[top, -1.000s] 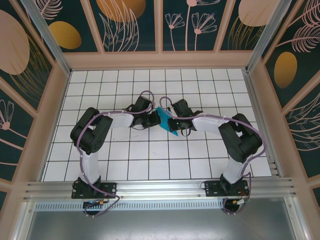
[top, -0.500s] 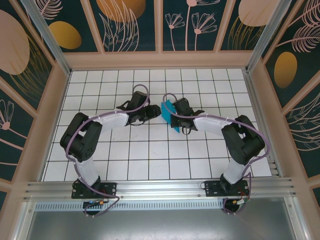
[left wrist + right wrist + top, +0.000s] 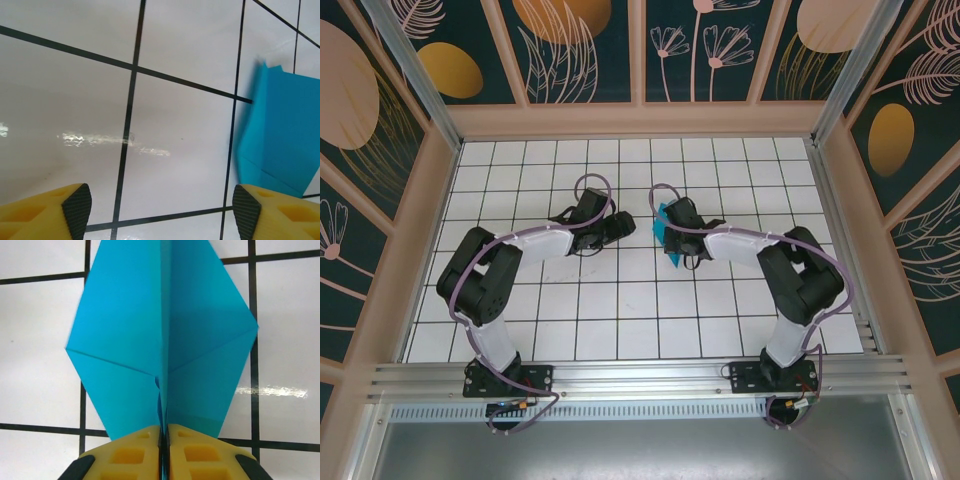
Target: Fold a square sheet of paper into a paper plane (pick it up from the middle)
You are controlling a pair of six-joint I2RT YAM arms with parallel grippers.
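Observation:
The square sheet of paper is folded into a cyan-blue paper plane (image 3: 665,233) with a centre crease and two wings (image 3: 125,340). My right gripper (image 3: 164,436) is shut on the crease from behind, and the wings spread to either side above the white tiles. In the top view the right gripper (image 3: 674,226) holds the plane near the middle of the table. My left gripper (image 3: 621,228) stands open a short way left of the plane, apart from it. In the left wrist view its yellow fingers (image 3: 70,212) bracket bare tile, and the plane (image 3: 280,130) lies off to the right.
The white gridded table (image 3: 620,320) is ringed by a beige frame and patterned walls (image 3: 640,50). Both arms reach in from the near rail (image 3: 640,378) and meet mid-table.
The left gripper has opened, let go of the paper and drawn back to the left. The right gripper has kept hold of the plane and shifted slightly away from the bases.

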